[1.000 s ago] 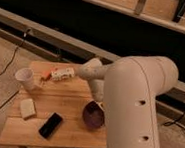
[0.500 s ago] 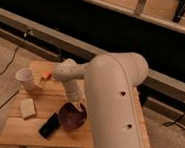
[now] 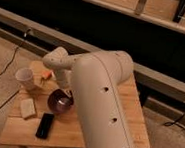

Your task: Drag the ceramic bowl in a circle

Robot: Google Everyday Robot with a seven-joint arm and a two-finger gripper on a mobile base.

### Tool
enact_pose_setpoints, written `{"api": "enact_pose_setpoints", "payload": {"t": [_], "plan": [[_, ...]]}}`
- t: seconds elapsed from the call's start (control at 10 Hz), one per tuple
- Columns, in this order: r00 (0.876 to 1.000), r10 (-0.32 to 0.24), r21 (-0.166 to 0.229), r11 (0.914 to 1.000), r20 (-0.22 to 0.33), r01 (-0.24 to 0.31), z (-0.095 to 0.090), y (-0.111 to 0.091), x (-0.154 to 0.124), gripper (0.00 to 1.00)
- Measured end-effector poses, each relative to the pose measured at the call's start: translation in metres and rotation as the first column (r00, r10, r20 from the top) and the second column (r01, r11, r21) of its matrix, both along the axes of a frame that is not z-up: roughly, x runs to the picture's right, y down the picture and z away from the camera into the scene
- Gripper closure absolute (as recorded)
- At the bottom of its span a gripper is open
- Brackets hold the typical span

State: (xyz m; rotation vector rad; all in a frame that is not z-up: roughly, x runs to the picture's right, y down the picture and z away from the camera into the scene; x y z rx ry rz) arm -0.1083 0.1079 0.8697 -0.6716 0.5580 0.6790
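Likely mid-drag: gripper (image 3: pixel 68 99) at the glossy maroon round ceramic bowl (image 3: pixel 57 103) rim, clamp state unclear; next arc must skirt the flat black phone (image 3: pixel 45 125).

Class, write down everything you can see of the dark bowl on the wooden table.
The ceramic bowl is round, shallow, glossy and dark maroon. It sits upright on the wooden table, between the white cup behind it and the black phone in front. The pincer hangs at its right rim as seen in the view; whether it touches is unclear.
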Motion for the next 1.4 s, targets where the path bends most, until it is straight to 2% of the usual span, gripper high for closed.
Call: {"api": "enact_pose_setpoints", "payload": {"t": [0.3, 0.5, 0.8, 1.0, 1.1, 1.2, 1.4], "plan": [[0.999, 0.039, 0.039, 0.9985, -0.024, -0.038, 0.024, -0.021, 0.002, 1.00], [0.996, 0.075, 0.080, 0.9942, -0.041, -0.071, 0.041, -0.044, 0.006, 1.00], [0.988, 0.122, 0.128, 0.9856, -0.095, -0.110, 0.061, -0.076, 0.032, 1.00], [0.979, 0.151, 0.148, 0.9803, -0.136, -0.131, 0.069, -0.089, 0.053, 1.00], [0.969, 0.171, 0.156, 0.9773, -0.179, -0.143, 0.074, -0.095, 0.076, 1.00], [0.964, 0.178, 0.158, 0.9763, -0.197, -0.148, 0.075, -0.096, 0.086, 1.00], [0.937, 0.213, 0.169, 0.9707, -0.278, -0.171, 0.080, -0.101, 0.131, 1.00]]}}
